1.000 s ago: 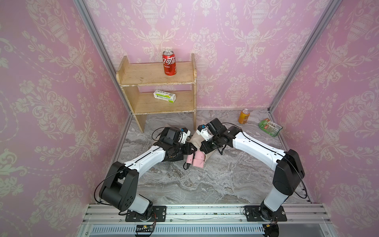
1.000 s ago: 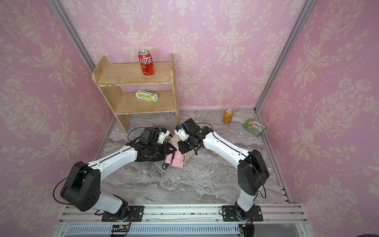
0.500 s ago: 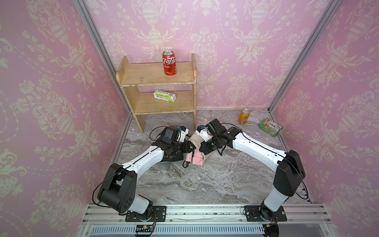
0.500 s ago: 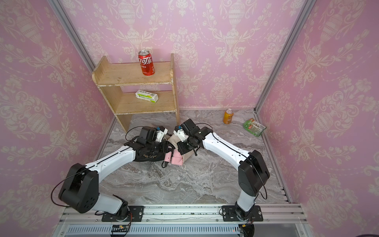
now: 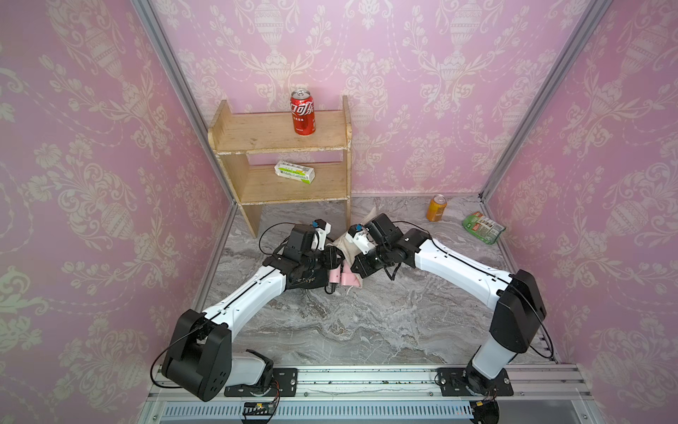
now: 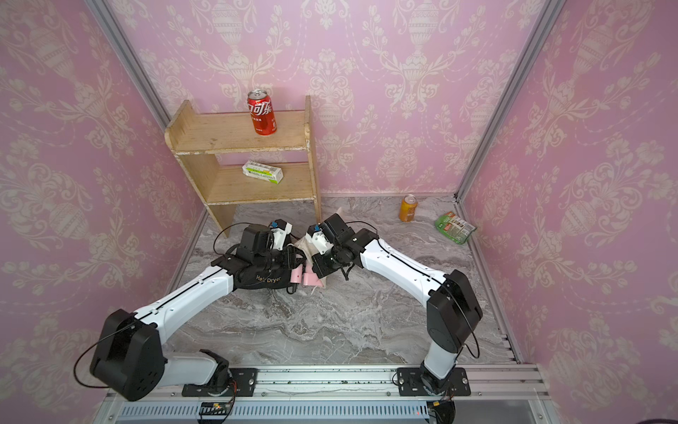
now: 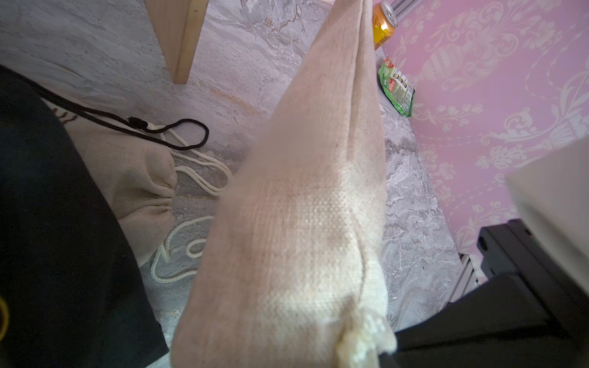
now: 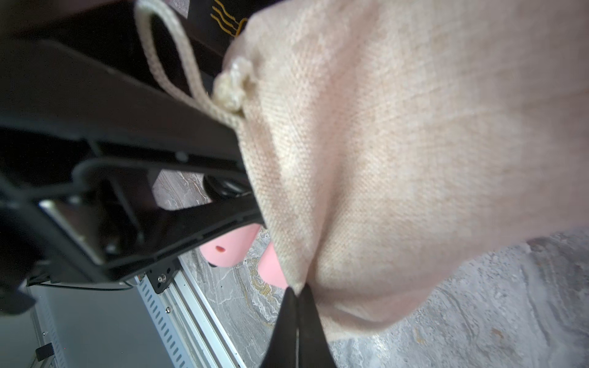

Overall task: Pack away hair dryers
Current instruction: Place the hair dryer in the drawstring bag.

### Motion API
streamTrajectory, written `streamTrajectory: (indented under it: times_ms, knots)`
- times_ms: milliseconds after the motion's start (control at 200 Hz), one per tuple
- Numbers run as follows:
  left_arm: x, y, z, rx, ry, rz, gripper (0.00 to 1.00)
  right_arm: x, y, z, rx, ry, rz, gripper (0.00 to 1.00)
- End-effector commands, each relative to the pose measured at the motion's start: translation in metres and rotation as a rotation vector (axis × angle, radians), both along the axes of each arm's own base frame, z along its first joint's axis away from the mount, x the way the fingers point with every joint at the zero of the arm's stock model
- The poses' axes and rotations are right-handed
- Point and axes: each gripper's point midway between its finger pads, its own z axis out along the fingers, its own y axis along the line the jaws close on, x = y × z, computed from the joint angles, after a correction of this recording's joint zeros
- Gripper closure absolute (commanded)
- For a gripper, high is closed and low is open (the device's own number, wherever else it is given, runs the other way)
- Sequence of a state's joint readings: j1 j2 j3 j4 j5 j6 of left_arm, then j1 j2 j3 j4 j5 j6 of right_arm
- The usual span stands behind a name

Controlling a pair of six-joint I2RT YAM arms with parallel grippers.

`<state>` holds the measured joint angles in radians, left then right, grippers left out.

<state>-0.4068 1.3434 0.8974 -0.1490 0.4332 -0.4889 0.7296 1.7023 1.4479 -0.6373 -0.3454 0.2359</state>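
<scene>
One pink hair dryer [image 5: 346,279], just beside right gripper [image 8: 296,298]; two beige: held beige pouch [image 8: 398,143], pinched tight there, spare beige pouch [image 7: 134,181]; one black pouch [image 6: 262,281] beside left gripper [image 5: 332,257], grip impossible to tell.

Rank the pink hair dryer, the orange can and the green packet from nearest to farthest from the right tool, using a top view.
Measured from the right tool, which is shut on the beige pouch:
1. pink hair dryer: right beside the tool.
2. orange can: standing by the back wall.
3. green packet: lying in the far right corner.
</scene>
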Motion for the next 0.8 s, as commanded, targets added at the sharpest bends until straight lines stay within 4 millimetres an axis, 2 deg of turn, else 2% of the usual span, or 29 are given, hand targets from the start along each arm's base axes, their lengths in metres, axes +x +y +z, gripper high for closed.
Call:
streamTrajectory:
  times_ms: [0, 150, 300, 560, 796]
  knots:
    - [0.020, 0.007, 0.039, -0.052, -0.136, 0.076, 0.78, -0.024, -0.006, 0.003, -0.010, 0.061, 0.005, 1.00]
    - [0.015, 0.005, 0.042, -0.070, -0.138, 0.080, 0.77, -0.029, -0.003, 0.003, 0.010, 0.089, -0.004, 1.00]
    - [0.006, 0.001, 0.042, -0.061, -0.133, 0.055, 0.76, -0.022, -0.016, 0.005, -0.046, 0.043, -0.059, 1.00]
    - [0.001, -0.015, 0.030, 0.012, -0.125, -0.002, 0.76, -0.017, -0.018, 0.021, -0.021, 0.020, -0.106, 1.00]
    - [-0.001, -0.019, 0.030, 0.048, -0.142, -0.026, 0.76, -0.012, -0.020, 0.019, -0.050, 0.037, -0.139, 1.00]
